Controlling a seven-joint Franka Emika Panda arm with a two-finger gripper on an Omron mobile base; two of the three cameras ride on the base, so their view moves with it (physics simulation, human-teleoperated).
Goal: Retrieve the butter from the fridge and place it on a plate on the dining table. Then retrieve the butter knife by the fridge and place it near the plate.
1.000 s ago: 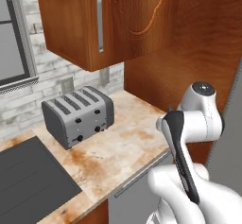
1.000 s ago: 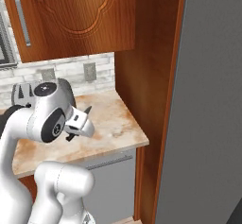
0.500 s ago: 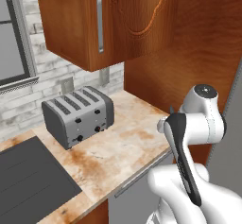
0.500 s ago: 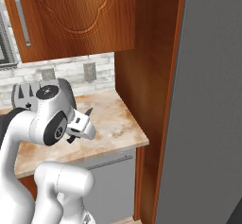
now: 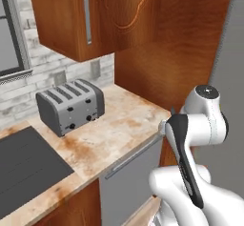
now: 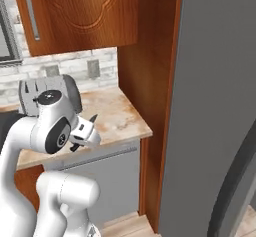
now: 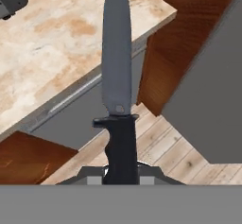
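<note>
- Since the earlier frames, your views have shifted: the fridge (image 6: 215,106) looms larger, the toaster (image 5: 70,106) sits farther left.
- Your gripper (image 7: 121,168) pinches the butter knife (image 7: 117,72) by its handle, blade pointing straight out.

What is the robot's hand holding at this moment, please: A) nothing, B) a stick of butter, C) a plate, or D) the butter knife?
D: in the hand view the butter knife stands up from the hand, its black handle clamped between the fingertips and its grey blade pointing out over the counter.
</note>
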